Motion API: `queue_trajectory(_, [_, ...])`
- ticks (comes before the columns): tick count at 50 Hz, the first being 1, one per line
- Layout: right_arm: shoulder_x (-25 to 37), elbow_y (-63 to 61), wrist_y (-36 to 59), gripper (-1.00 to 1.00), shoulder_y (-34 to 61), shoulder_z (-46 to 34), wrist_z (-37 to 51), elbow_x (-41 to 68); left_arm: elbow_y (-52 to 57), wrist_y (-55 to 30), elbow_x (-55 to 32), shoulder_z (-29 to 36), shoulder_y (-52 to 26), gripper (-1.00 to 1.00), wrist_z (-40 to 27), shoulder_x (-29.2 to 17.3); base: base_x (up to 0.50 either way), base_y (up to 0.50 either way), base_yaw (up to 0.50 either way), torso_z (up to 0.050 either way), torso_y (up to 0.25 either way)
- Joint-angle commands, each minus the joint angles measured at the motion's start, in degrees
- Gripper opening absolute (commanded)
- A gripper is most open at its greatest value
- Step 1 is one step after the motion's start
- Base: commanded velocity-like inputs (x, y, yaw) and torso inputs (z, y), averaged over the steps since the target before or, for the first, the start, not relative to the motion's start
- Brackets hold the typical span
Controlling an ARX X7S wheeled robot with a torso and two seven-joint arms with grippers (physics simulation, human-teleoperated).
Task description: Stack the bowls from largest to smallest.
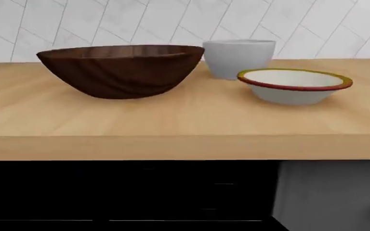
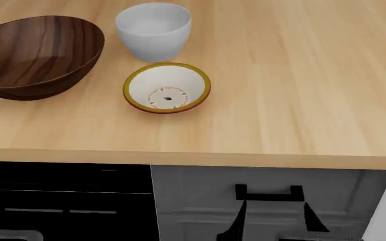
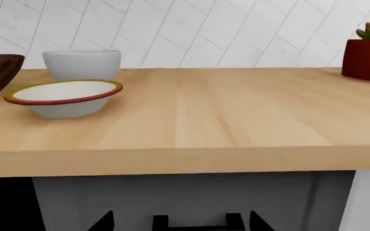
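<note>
Three bowls stand apart on the wooden counter [image 2: 300,100]. The large dark brown wood-grain bowl [image 2: 35,55] is at the far left. The deep plain white bowl [image 2: 154,30] stands behind and to its right. The small shallow white bowl [image 2: 167,88] with a yellow-brown rim and dotted centre ring sits just in front of the deep one. All three show in the left wrist view: brown [image 1: 122,70], deep white [image 1: 239,57], small [image 1: 294,85]. My right gripper [image 2: 271,221] is open and empty, below the counter's front edge, right of the bowls. My left gripper is just barely in view, low before the dark oven front.
A red pot with a succulent [image 3: 368,53] stands at the counter's far right by the tiled wall [image 3: 204,29]. Below the counter is a dark oven front [image 2: 59,201] at left and a grey cabinet [image 2: 200,201] at right.
</note>
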Motion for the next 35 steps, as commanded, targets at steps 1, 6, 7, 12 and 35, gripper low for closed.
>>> queue_trajectory(1, [2.2, -26.3, 24.5, 1.0, 3.5, 3.0, 1.4, 0.0, 29.4, -32.3, -4.2, -2.2, -6.2, 1.0, -1.3, -3.3, 0.0, 0.0, 0.0, 0.0, 0.0])
queue_trajectory(6, [2.2, -36.4, 36.8, 1.0, 8.9, 5.2, 1.4, 3.2, 38.1, -45.8, -12.7, -5.5, -13.9, 1.0, -6.1, -5.9, 0.0, 0.0, 0.0, 0.0, 0.0])
queue_trajectory(7, [2.3, -37.7, 38.9, 1.0, 9.8, 5.9, 1.4, 3.8, 38.1, -46.5, -21.3, -6.7, -15.7, 1.0, -14.1, -10.1, 0.0, 0.0, 0.0, 0.0, 0.0])
queue_trajectory(12, [2.9, -38.7, 41.7, 1.0, 10.5, 7.3, 2.0, 4.9, 37.4, -48.2, -42.9, -9.9, -18.3, 1.0, -28.6, -16.9, 0.0, 0.0, 0.0, 0.0, 0.0])
queue_trajectory(35, [3.7, -34.1, 38.1, 1.0, 6.1, 6.0, 3.4, 4.8, 31.9, -37.6, -42.0, -13.1, -11.8, 1.0, -23.4, -19.2, 0.0, 0.0, 0.0, 0.037, 0.0])
